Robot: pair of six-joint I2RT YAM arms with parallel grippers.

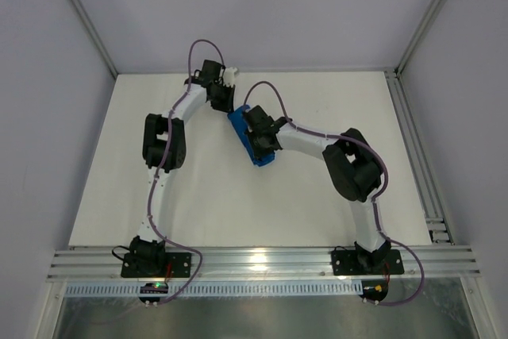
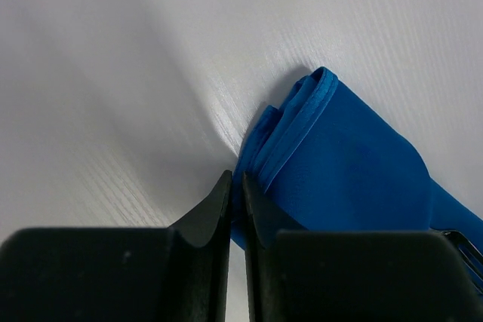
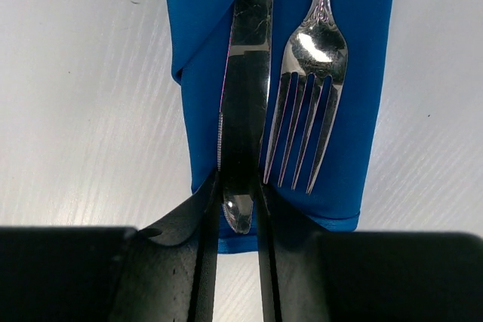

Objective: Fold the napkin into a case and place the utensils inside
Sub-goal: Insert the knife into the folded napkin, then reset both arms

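Note:
The blue case (image 1: 262, 158) lies folded as a narrow oblong in the middle of the table. In the right wrist view the case (image 3: 362, 73) carries the silver knife (image 3: 245, 73) and the fork (image 3: 309, 88) side by side, with their handles running under a blue fold. My right gripper (image 3: 240, 194) is shut on the knife's blade tip, and it sits over the case in the top view (image 1: 255, 129). My left gripper (image 2: 235, 182) is shut on the edge of the case (image 2: 355, 164) at its layered end, and it shows at the far end in the top view (image 1: 225, 105).
The white table (image 1: 119, 196) is bounded by an aluminium rail along the near edge (image 1: 262, 260) and another along the right edge (image 1: 421, 156). Grey walls close in the left, back and right sides.

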